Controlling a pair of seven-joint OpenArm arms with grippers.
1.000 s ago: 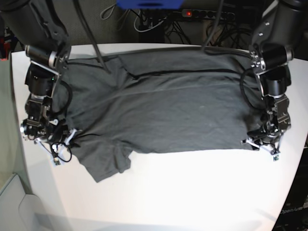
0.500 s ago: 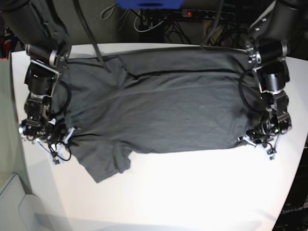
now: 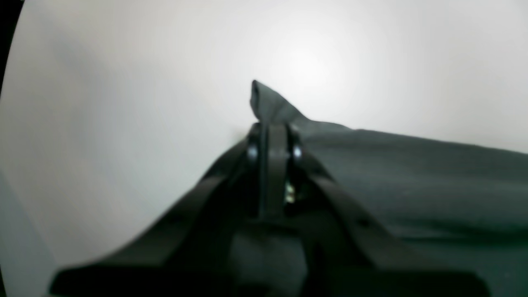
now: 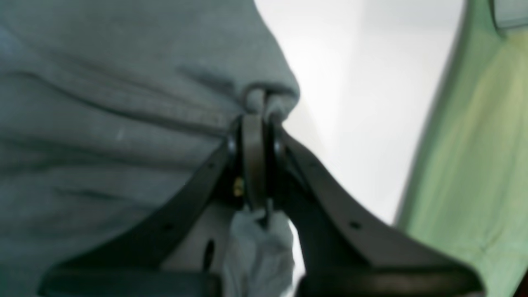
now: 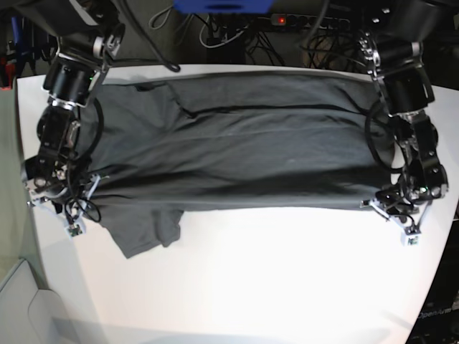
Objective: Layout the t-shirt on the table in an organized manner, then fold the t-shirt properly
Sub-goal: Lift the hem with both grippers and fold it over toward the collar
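Across your white table (image 5: 237,287), charcoal t-shirt (image 5: 244,150) stretched with its near edge raised, your left gripper (image 5: 393,204) pinching its 3 o'clock corner, right gripper (image 5: 61,193) clamped on fabric at 9 o'clock.

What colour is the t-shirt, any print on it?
Plain dark charcoal grey t-shirt, no print visible; the base view shows it best.

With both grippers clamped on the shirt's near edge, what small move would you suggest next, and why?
Probably move both together and carry that edge toward the far side. The left gripper and right gripper each pinch the t-shirt, whose near edge is stretched between them above the table.
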